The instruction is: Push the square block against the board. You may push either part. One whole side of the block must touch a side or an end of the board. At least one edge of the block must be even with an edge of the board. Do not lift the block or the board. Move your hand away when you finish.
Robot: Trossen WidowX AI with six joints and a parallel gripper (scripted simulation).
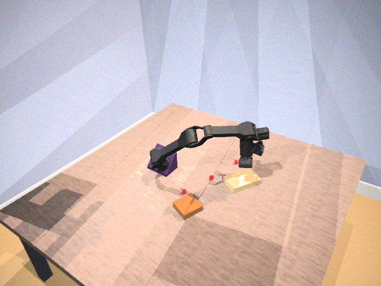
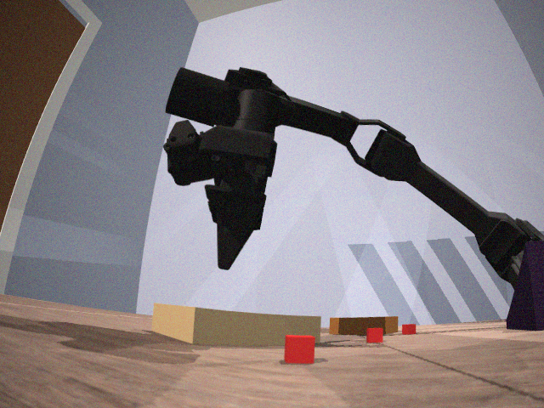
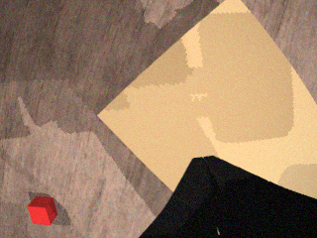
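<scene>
Pincer (image 1: 245, 166) (image 2: 223, 268) (image 3: 202, 167) pressed together above yellow board (image 1: 241, 180) (image 2: 257, 326) (image 3: 163, 106), orange block (image 1: 187, 205) (image 2: 364, 325) apart, 3 red cubes nearby.

Worktop (image 1: 311, 196) (image 2: 246, 382) (image 3: 50, 164): wood-grained, pinkish brown, with darker shadow patches.
Orange square block (image 1: 187, 205) (image 2: 365, 325): lies flat, apart from the yellow board.
Yellow board (image 1: 241, 180) (image 2: 254, 326) (image 3: 228, 94): lies flat on its broad face.
Red cubes: three, small, resting separately; one near the orange block (image 1: 184, 191), one near the board's end, one beyond the board.
Purple base (image 1: 174, 162) (image 2: 529, 290): stands on the worktop, well apart from the board.
</scene>
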